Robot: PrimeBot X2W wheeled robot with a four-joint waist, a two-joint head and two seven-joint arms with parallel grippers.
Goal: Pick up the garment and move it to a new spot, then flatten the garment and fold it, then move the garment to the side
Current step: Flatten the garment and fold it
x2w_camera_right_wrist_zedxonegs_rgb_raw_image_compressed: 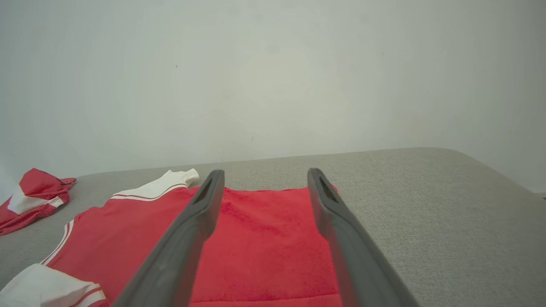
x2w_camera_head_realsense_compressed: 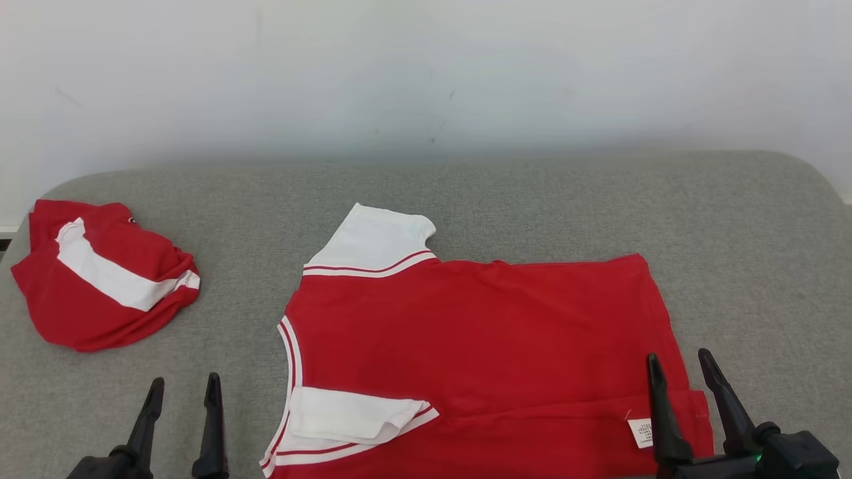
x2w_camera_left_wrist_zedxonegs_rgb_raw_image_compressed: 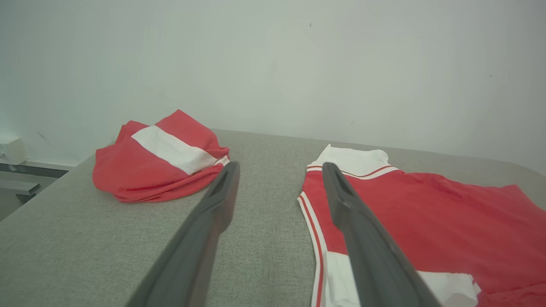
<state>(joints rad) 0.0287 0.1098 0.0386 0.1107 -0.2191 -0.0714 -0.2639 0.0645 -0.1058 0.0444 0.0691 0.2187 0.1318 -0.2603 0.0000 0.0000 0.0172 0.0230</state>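
Left gripper (x2w_camera_head_realsense_compressed: 185,379) and right gripper (x2w_camera_head_realsense_compressed: 677,354) are seen at the near edge, both spread wide with nothing held. A red shirt (x2w_camera_head_realsense_compressed: 479,332) is laid flat on the grey surface (x2w_camera_head_realsense_compressed: 532,193), its long axis running left to right, neck toward the left and hem toward the right. The left gripper is placed over bare surface just left of the neck. The right gripper is set over the near hem corner, beside a white label (x2w_camera_head_realsense_compressed: 640,432). The near sleeve (x2w_camera_head_realsense_compressed: 353,416) is folded onto the body and the far sleeve (x2w_camera_head_realsense_compressed: 373,243) is spread outward. A red-and-white bundle (x2w_camera_head_realsense_compressed: 100,286) is seen farther left, well apart.
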